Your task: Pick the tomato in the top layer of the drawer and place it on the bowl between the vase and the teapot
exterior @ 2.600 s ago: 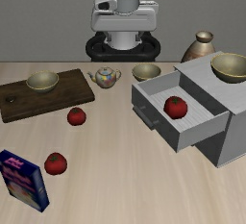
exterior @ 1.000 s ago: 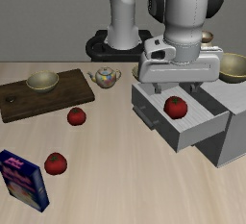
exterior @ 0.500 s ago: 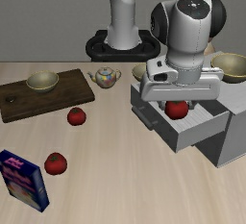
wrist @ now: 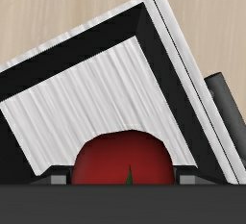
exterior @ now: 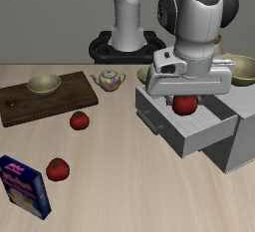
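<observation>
A red tomato hangs just above the floor of the open top drawer, and my gripper is shut on it from both sides. In the wrist view the tomato sits between my fingertips, my gripper is right over it, and the white drawer floor lies beneath. A tan bowl stands behind the drawer, partly hidden by my hand. The teapot is to the bowl's left in the exterior view. My arm covers the vase.
A second bowl rests on top of the grey cabinet. A wooden board at the exterior view's left carries another bowl. Two loose tomatoes and a blue box lie on the table in front.
My arm came down from its raised rest pose into the drawer and closed on the tomato. Since half a second ago my hand has risen slightly, with the tomato in it.
</observation>
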Robot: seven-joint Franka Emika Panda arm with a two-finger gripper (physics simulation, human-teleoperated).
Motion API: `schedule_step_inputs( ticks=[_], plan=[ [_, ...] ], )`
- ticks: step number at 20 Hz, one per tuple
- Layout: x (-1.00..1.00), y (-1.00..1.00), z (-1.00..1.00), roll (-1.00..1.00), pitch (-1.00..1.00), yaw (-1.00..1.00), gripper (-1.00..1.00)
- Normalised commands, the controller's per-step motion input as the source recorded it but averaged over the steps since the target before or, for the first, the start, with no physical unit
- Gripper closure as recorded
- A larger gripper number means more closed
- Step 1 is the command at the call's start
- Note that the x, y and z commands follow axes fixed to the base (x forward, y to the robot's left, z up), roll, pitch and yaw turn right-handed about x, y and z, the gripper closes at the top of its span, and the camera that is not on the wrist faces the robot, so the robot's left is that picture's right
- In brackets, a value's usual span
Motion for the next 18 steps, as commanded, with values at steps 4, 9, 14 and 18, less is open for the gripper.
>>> schedule_step_inputs(
  ticks=[4,9,14,18],
  plan=[
    [0.0,0.0,1.0,0.0,0.0,0.0,1.0],
    [-0.8,0.0,0.2,0.0,0.0,0.0,1.0],
    [-1.0,0.0,0.0,0.0,0.0,0.0,1.0],
    [-1.0,0.0,0.0,0.0,0.0,0.0,1.0]
  ],
)
